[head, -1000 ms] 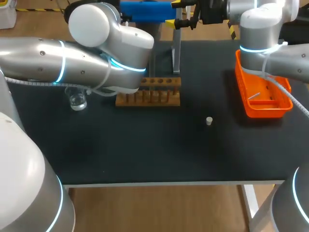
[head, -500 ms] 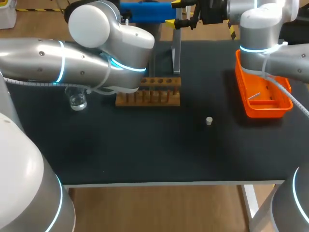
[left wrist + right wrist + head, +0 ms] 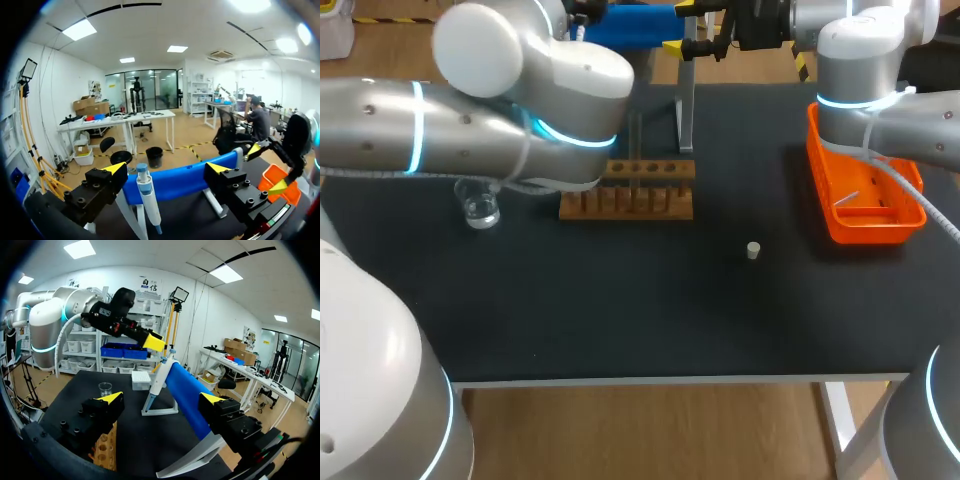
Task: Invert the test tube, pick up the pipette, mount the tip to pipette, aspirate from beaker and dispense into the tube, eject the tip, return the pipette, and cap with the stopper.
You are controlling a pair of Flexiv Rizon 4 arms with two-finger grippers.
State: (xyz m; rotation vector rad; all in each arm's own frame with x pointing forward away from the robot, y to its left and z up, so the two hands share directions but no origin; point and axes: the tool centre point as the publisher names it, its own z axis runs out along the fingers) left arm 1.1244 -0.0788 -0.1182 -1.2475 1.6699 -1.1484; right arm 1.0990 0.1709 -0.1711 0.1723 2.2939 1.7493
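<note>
Late already, I judge: the pipette (image 3: pixel 148 200) hangs ungrasped just ahead of the spread left gripper (image 3: pixel 168 169), the right gripper (image 3: pixel 162 400) is likewise spread and empty, and the stopper (image 3: pixel 753 250) lies unused.

The table's (image 3: pixel 620 320) near half lies open, with only the small stopper (image 3: pixel 753 250) on it; farther back the left arm (image 3: pixel 470 130) overhangs the beaker (image 3: pixel 480 208) and the wooden rack's (image 3: pixel 632 203) left end; the orange tray (image 3: pixel 880 228) lines the right edge.
</note>
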